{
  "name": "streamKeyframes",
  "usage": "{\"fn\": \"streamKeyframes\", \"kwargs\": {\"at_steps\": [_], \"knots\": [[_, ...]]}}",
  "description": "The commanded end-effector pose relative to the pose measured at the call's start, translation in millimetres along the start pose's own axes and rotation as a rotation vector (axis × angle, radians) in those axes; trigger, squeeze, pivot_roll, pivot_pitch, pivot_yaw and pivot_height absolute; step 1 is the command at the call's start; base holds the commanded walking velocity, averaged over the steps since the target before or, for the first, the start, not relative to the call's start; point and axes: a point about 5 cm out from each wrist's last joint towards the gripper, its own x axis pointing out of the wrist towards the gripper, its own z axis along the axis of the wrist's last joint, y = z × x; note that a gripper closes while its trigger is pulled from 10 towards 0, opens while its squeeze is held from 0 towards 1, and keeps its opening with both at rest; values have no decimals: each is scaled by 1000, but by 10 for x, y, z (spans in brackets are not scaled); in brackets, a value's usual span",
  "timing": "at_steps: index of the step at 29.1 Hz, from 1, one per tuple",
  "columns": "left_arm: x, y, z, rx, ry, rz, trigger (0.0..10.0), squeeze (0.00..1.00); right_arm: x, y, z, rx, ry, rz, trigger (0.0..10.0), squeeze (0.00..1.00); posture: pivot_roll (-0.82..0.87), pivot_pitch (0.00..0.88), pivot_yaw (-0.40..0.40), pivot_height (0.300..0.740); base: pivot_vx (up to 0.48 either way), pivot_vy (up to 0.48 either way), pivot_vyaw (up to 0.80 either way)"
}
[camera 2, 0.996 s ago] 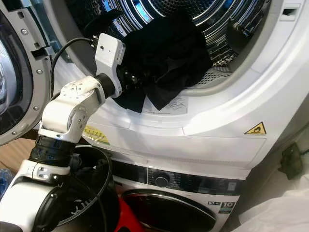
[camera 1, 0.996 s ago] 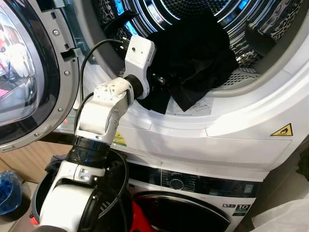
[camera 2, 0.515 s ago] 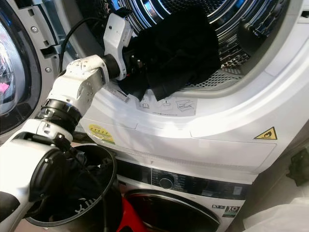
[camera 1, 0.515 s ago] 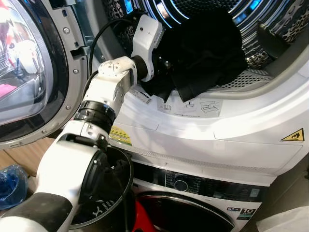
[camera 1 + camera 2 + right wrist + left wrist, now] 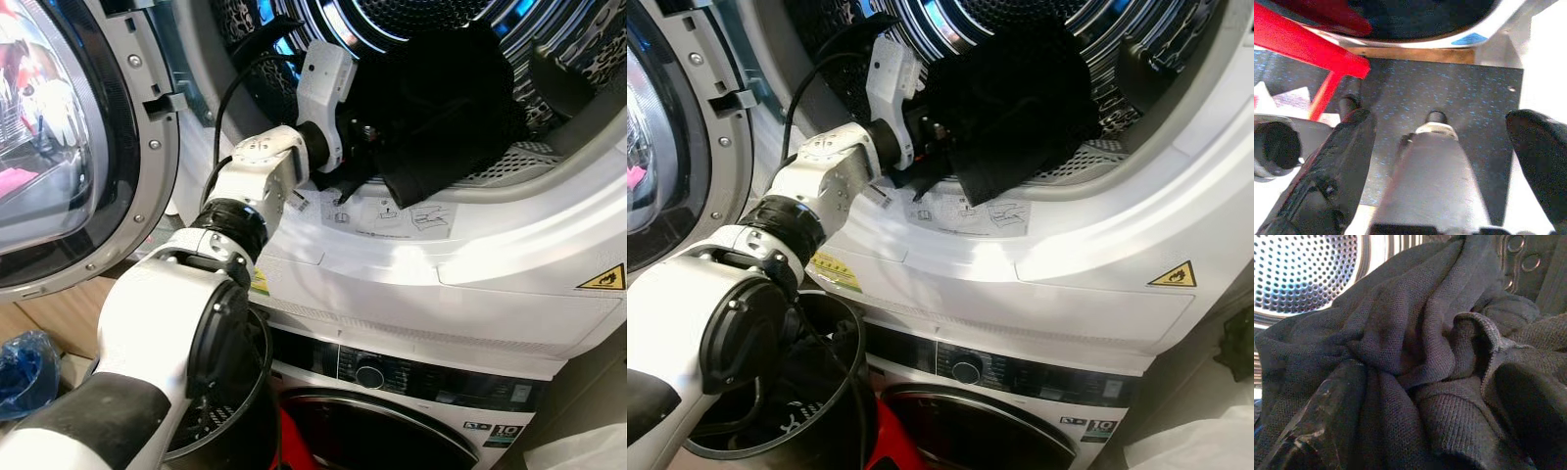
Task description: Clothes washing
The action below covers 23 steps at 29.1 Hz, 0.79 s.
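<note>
Left arm: stretched forward and up, wrist raised.
Left hand (image 5: 364, 147): fingers open.
Right hand (image 5: 1442, 161): hangs idle, fingers spread.

drum (image 5: 549, 166) | black garment (image 5: 441, 108) draped over door sill (image 5: 392, 211)

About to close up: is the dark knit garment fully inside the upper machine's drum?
Not fully. The dark knit garment hangs over the drum's white rim, with the left gripper buried in it.

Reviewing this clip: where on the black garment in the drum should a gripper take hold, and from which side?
Grip the black garment at its bunched folds, coming through the open door side. A flap drapes over the drum lip, so the front is reachable; the left gripper is already there.
</note>
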Motion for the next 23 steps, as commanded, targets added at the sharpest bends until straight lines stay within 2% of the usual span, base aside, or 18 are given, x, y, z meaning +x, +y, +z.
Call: {"fn": "streamKeyframes", "kwargs": {"at_steps": [1,2,3,5,6,9,12,16,18,21,23], "knots": [[33,17,145,62,-12,21,10000,0,-10,23,-40,1,5,4,10000,0,-140,0,126,740,0,0,0],[43,45,235,80,-25,56,10000,0,-12,16,-51,0,7,1,10000,0,-144,0,128,740,0,0,0],[43,45,235,80,-25,56,10000,0,-12,16,-51,0,7,1,10000,0,-144,0,128,740,0,0,0],[44,104,383,131,-41,117,10000,0,-17,15,-65,4,7,-6,10000,0,-164,0,131,740,0,0,0],[43,108,390,132,-43,122,10000,0,-17,16,-65,4,7,-6,10000,0,-164,0,131,740,0,0,0],[3,203,437,208,-17,217,10000,0,-15,16,-60,2,8,-18,10000,0,-163,0,134,740,0,0,0],[-60,290,393,208,7,266,10000,0,-10,39,-43,4,5,-17,10000,0,-158,0,140,740,0,0,0],[-116,336,333,225,30,252,10000,0,-6,81,-26,12,3,-19,10000,0,-135,0,141,740,0,0,0],[-92,255,371,279,14,120,10000,0,-2,120,-4,20,-5,-14,10000,0,-127,0,144,740,0,0,0],[-86,237,393,290,1,97,10000,0,1,131,9,25,-8,-13,10000,0,-113,0,145,740,0,0,0],[-56,196,530,323,-72,92,10000,0,7,159,35,23,-9,-1,10000,0,-90,0,145,740,0,0,0]]}}
